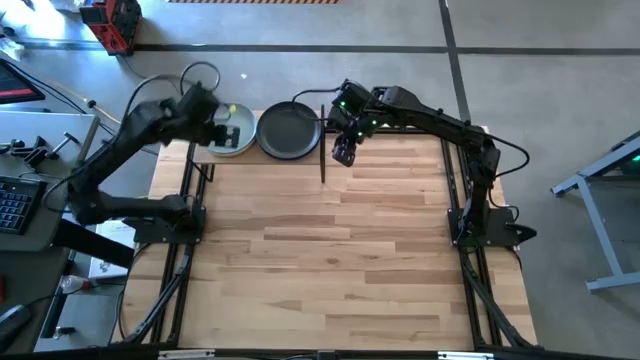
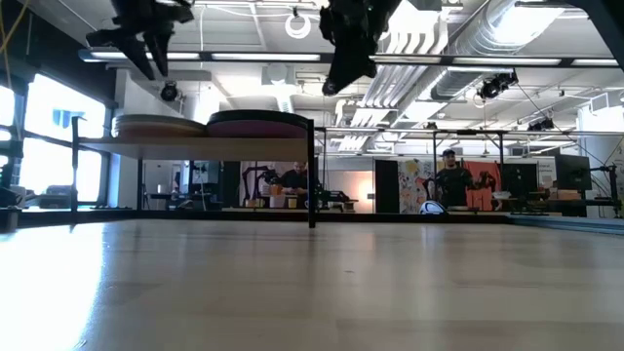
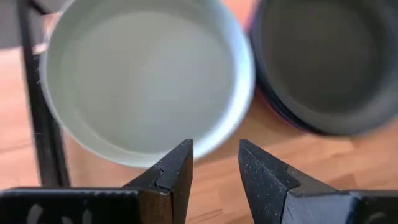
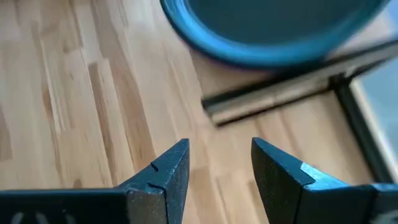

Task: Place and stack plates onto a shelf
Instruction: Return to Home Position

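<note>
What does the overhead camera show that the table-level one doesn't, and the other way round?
Only the high view: the insides of the top plates, a pale plate on the left and a dark plate on the right, plus the whole table.
Only the low view: the stacks side-on, the shelf raised on black posts, and people in the room behind.
Both: two stacks side by side on the shelf, the left gripper above the left one, the right gripper just past the shelf's right end, neither holding anything.
</note>
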You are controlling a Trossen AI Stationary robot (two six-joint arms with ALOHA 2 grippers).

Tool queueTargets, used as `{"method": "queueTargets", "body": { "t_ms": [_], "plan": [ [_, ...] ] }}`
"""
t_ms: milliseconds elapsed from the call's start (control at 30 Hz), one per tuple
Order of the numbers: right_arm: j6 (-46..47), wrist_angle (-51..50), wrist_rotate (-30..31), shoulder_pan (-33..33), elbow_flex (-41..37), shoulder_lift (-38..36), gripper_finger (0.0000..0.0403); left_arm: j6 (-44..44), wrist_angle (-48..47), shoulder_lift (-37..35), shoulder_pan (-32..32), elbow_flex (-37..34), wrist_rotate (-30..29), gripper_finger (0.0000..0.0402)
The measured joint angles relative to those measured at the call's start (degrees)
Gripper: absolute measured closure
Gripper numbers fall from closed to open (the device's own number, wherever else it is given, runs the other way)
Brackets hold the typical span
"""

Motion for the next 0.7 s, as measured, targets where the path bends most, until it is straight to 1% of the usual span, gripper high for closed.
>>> {"method": "queueTargets", "body": {
  "t_ms": [100,200,300,400,533,700],
  "plan": [
    [3.07,0.81,0.19,0.6,-3.44,-0.45,0.0251,-0.43,4.04,-6.09,-5.75,-5.22,-1.75,0.0284],
    [4.65,2.83,0.27,1.75,-7.48,-1.02,0.0251,-1.22,10.03,-12.92,-10.9,-12.06,-2.51,0.0284],
    [7.05,7.27,0.26,3.51,-11.35,-1.19,0.0251,-0.59,16.73,-19.63,-15.1,-19.54,-2.56,0.0284],
    [8.68,13.83,0.15,5.67,-14.7,-1.3,0.0251,0.01,22.76,-25.72,-18.48,-26.91,-2.51,0.0284],
    [10.51,21.8,0.13,8.75,-18.1,-1.3,0.0251,1.9,28.71,-33.23,-22.48,-35.78,-0.72,0.0284],
    [13.92,27.9,0.0,11.76,-19.41,-1.34,0.0251,6.0,36.21,-41.64,-26.26,-44.88,2.05,0.0284]
  ]
}}
